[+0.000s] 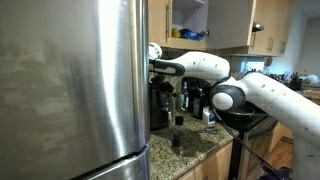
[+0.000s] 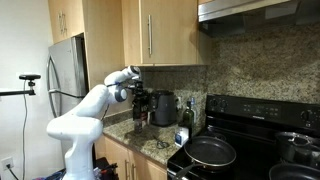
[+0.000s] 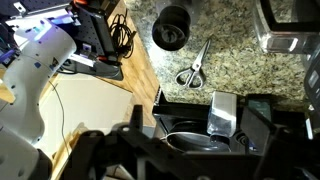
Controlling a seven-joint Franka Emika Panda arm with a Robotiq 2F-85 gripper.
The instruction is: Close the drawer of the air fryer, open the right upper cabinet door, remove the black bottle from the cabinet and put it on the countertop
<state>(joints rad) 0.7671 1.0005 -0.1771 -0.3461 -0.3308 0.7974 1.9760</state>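
The air fryer [image 1: 158,100] [image 2: 140,106] stands on the speckled granite countertop [image 3: 240,60] beside the fridge. My gripper [image 3: 200,122] hangs open high above the counter, with nothing held. In the second exterior view the gripper [image 1: 158,68] [image 2: 135,86] sits left of the fryer. The right upper cabinet door [image 2: 175,30] is open. The black bottle stands on the counter beside the air fryer.
Scissors [image 3: 195,65], a round black container [image 3: 172,28] and a clear glass vessel [image 3: 288,25] lie on the counter. A steel fridge [image 1: 70,90] stands close by. An air fryer [image 2: 165,108] and a stove with pans [image 2: 212,152] sit along the counter.
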